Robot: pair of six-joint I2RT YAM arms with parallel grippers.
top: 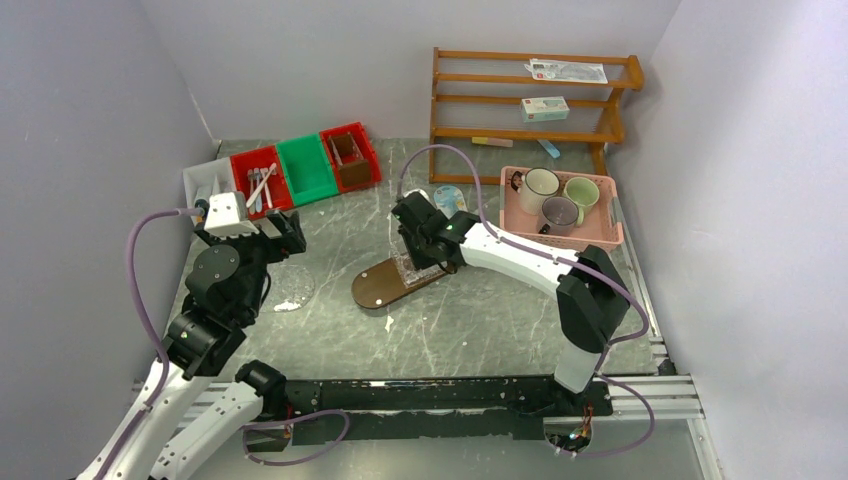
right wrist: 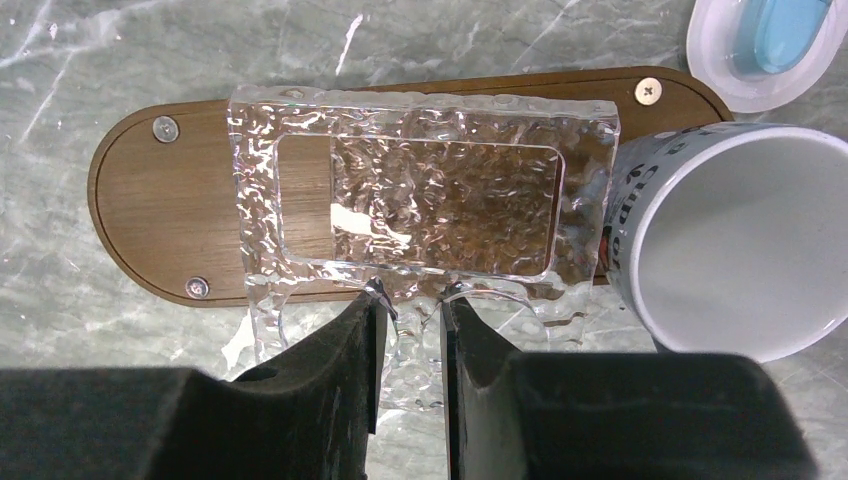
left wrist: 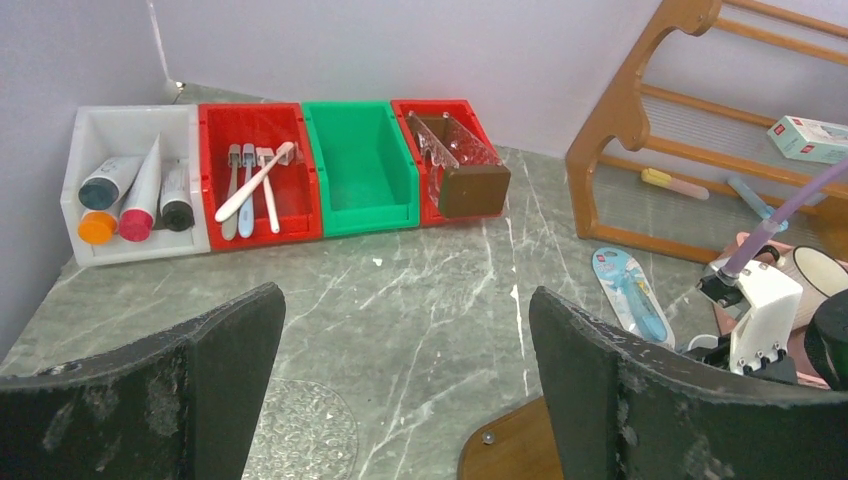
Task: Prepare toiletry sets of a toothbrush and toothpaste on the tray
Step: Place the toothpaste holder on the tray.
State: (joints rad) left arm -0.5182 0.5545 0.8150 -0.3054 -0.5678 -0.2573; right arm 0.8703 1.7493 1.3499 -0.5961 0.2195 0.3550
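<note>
- Table (top: pixel 480 330): grey marbled top; everything you are working with stands on it.
- Wooden rack (top: pixel 530 100) stands at the far right corner, against the back wall, with small packets on its shelves.
- Pink basket (top: pixel 565 241) sits by the right edge, just in front of the rack, and holds three mugs.
- Four bins line the far left corner: a white bin (left wrist: pixel 85 180) with tubes (left wrist: pixel 140 190), a red bin (left wrist: pixel 215 150) with toothbrushes (left wrist: pixel 250 185), a green bin (left wrist: pixel 360 160), and another red one.
- Tray (right wrist: pixel 170 220) lies at a slant near the middle of the table.
- Clear textured holder (right wrist: pixel 420 200) lies across the tray's middle, its near rim hanging over the tray's long edge.
- Mug (right wrist: pixel 730 240), grey with lettering, is upright at one end of the tray, touching the holder; you cannot tell if it rests fully on the board.
- Your right claw (right wrist: pixel 412 300) is almost closed, pinching the holder's near rim.
- Your left claw (left wrist: pixel 405 300) hovers near the left edge facing the bins, spread wide with nothing between its fingers.
- Packaged toothbrush (left wrist: pixel 625 290) lies flat between the tray and the rack.
</note>
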